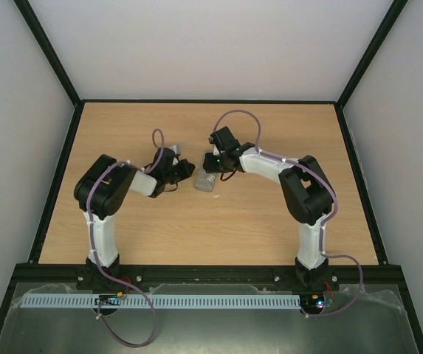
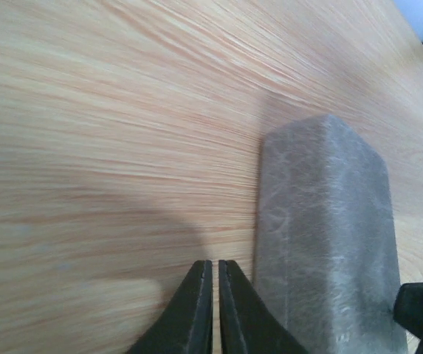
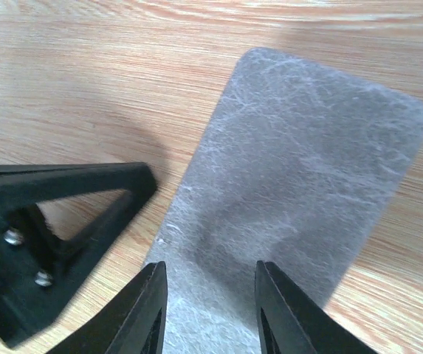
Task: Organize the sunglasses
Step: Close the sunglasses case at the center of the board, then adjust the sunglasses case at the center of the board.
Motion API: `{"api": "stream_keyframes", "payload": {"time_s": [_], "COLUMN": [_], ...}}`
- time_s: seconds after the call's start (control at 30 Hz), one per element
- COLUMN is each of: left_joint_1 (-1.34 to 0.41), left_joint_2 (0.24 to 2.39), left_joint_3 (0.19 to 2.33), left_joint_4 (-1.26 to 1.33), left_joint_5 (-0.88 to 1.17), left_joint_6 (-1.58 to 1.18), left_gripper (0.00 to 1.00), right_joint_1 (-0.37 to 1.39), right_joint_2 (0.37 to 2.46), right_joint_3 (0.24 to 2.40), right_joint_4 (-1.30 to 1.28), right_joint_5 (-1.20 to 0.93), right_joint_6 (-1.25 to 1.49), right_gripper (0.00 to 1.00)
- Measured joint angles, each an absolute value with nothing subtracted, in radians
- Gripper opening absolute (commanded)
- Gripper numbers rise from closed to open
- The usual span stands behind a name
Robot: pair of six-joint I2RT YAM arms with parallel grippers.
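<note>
The grey rectangular case lies closed on the wooden table between my two grippers. The sunglasses are out of view. My left gripper is shut with nothing between its fingers, its tips close to the table just left of the case. My right gripper is open, its two fingers spread over the near end of the case lid; whether they touch it I cannot tell. In the top view the left gripper and the right gripper flank the case.
The wooden table is bounded by a black frame and white walls. One left finger shows beside the case in the right wrist view. A black part of the right gripper shows at the case's near corner.
</note>
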State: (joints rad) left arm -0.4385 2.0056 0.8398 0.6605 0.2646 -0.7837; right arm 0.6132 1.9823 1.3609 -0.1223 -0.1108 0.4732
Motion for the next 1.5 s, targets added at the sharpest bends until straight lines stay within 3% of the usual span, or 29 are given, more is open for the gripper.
{"api": "stream_keyframes", "payload": {"time_s": [0.07, 0.2, 0.3, 0.57, 0.7, 0.77, 0.83, 0.97, 1.07, 1.13, 1.23, 1.5], "left_joint_1": [-0.415, -0.379, -0.369, -0.373, -0.373, -0.373, -0.373, -0.382, -0.415, -0.451, -0.496, -0.596], "left_joint_2": [1.981, 1.902, 1.829, 1.539, 1.418, 1.385, 1.372, 1.360, 1.429, 1.538, 1.699, 1.858], "left_joint_3": [0.816, 0.755, 0.712, 0.638, 0.607, 0.595, 0.581, 0.530, 0.547, 0.606, 0.698, 0.827], "left_joint_4": [0.653, 0.618, 0.582, 0.489, 0.446, 0.427, 0.413, 0.392, 0.391, 0.396, 0.397, 0.374], "left_joint_5": [0.271, 0.262, 0.241, 0.136, 0.077, 0.062, 0.051, 0.032, 0.013, 0.007, 0.001, -0.020], "left_joint_6": [-0.776, -0.769, -0.767, -0.735, -0.723, -0.721, -0.717, -0.712, -0.700, -0.702, -0.696, -0.695], "left_gripper": [0.24, 0.36, 0.49, 0.75, 0.77, 0.92, 0.96, 0.72, 0.33, 0.18, 0.11, 0.09], "right_joint_1": [0.611, 0.601, 0.596, 0.557, 0.513, 0.496, 0.491, 0.488, 0.484, 0.484, 0.476, 0.441], "right_joint_2": [1.969, 1.909, 1.827, 1.531, 1.437, 1.430, 1.430, 1.420, 1.402, 1.395, 1.391, 1.517], "right_joint_3": [1.346, 1.278, 1.190, 0.963, 0.888, 0.873, 0.859, 0.827, 0.805, 0.800, 0.799, 0.860], "right_joint_4": [-0.122, -0.120, -0.110, -0.075, -0.057, -0.056, -0.054, -0.053, -0.053, -0.054, -0.054, -0.044], "right_joint_5": [-0.095, -0.070, -0.045, 0.029, 0.048, 0.052, 0.054, 0.054, 0.054, 0.054, 0.055, 0.040], "right_joint_6": [0.471, 0.471, 0.469, 0.469, 0.472, 0.472, 0.475, 0.480, 0.487, 0.494, 0.503, 0.517], "right_gripper": [0.36, 0.37, 0.43, 0.53, 0.53, 0.54, 0.54, 0.54, 0.54, 0.54, 0.54, 0.54]}}
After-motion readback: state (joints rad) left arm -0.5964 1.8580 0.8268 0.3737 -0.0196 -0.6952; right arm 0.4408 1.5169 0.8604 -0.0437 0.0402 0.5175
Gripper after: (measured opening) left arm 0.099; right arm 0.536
